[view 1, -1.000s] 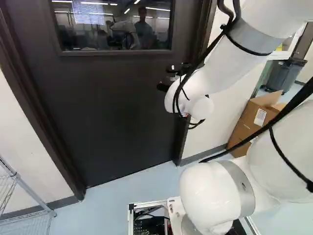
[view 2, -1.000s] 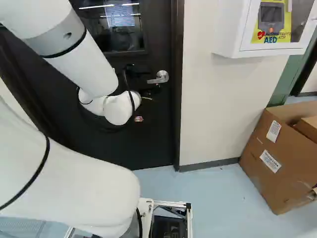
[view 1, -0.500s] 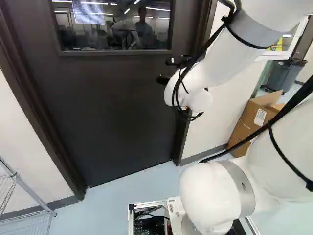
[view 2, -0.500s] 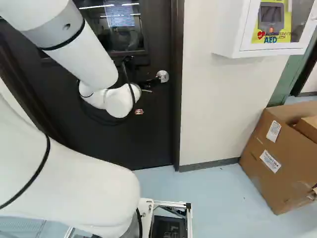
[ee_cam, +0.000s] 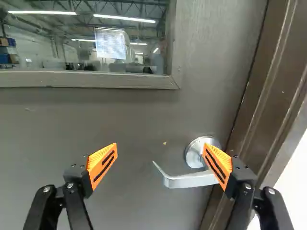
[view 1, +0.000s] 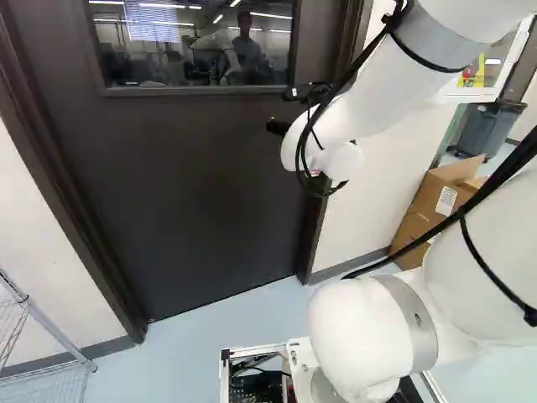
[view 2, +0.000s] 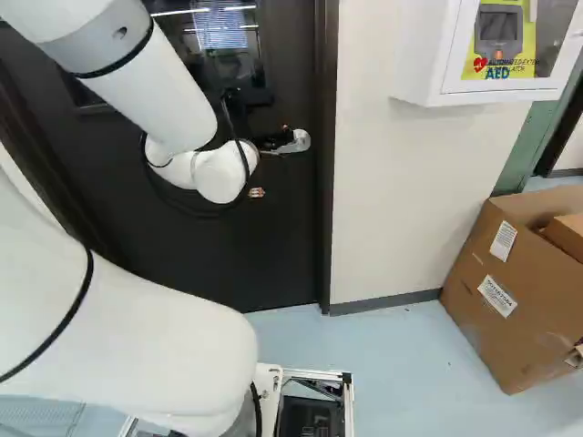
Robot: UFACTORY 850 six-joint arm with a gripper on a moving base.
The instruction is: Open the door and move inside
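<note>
The reach for the lever handle (ee_cam: 188, 180) appears in hand. It is mounted on the closed door (ee_cam: 129, 122), partly hidden by 1 of the 2 widely spread fingers of the gripper (ee_cam: 160, 162) (contact cannot be confirmed). Next, it should be pressed down.

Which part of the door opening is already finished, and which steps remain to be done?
Done: the hand is up at the lever handle, one orange pad overlapping it in the wrist view; contact I cannot tell.
In hand: nothing gripped, the fingers stand wide apart; probably it is lining up.
Left: turning the lever, opening the door, which sits shut in its frame, and moving inside.
</note>
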